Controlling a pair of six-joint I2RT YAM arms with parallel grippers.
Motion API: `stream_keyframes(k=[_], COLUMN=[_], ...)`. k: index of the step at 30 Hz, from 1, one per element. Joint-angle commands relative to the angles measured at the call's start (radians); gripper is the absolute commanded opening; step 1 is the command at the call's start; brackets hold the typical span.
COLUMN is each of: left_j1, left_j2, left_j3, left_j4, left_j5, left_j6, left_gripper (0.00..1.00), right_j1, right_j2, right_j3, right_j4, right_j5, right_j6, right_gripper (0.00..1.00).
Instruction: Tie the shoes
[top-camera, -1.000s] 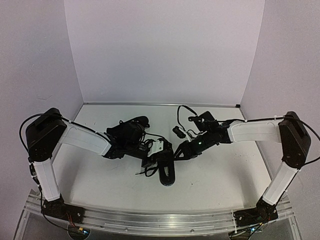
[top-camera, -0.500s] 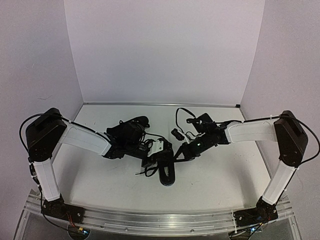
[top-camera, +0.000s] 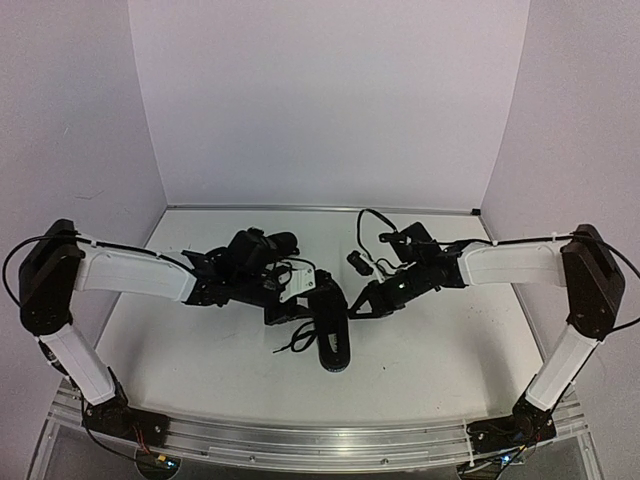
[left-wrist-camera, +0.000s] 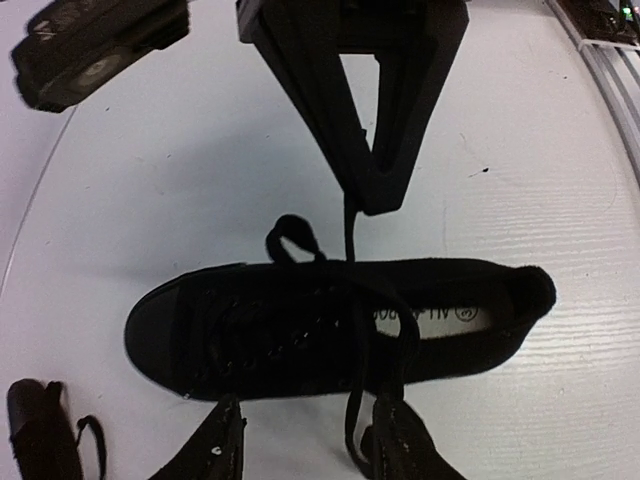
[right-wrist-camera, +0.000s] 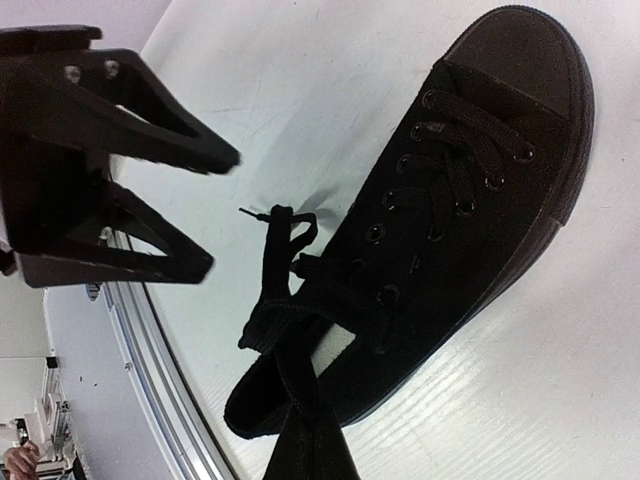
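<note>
A small all-black lace-up canvas shoe (top-camera: 333, 338) lies on its sole near the middle of the white surface (top-camera: 450, 345), between the two arms. Its toe points away from the arm bases. Its partner, another black shoe (top-camera: 281, 241), sits farther back on the left, partly hidden behind the left arm.

The right hand (right-wrist-camera: 300, 445) comes in from the right side of the near shoe. Its fingers are pressed together on a thin black lace (left-wrist-camera: 348, 235) that runs taut from the eyelets up to the fingertips. The left hand (left-wrist-camera: 305, 445) hovers just off the other side of that shoe with its fingers apart and nothing clamped. A loose strand of lace hangs in the gap between them, and a small loop of lace lies on the surface beside the shoe.
</note>
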Motion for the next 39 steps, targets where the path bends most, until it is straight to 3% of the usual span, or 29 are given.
stream_keyframes(k=[1, 9, 22, 26, 39], left_j1=[0.0, 0.0, 0.0, 0.001, -0.002], left_j2=[-0.123, -0.043, 0.078, 0.095, 0.195], left_j3=[-0.012, 0.027, 0.065, 0.071, 0.129], left_j4=[-0.229, -0.462, -0.444, -0.404, -0.403], left_j5=[-0.112, -0.156, -0.07, -0.028, -0.102], left_j6=[-0.044, -0.031, -0.079, -0.114, -0.18], left_gripper=[0.43, 0.37, 0.39, 0.45, 0.45], right_j1=[-0.005, -0.005, -0.006, -0.006, -0.006], right_j2=[-0.021, -0.052, -0.052, -0.048, -0.065], right_j3=[-0.008, -0.02, -0.024, -0.021, -0.022], right_j4=[0.017, 0.017, 0.018, 0.019, 0.017], right_j5=[0.038, 0.064, 0.08, 0.08, 0.088], right_j6=[0.008, 0.019, 0.024, 0.024, 0.032], right_gripper=[0.0, 0.0, 0.0, 0.0, 0.0])
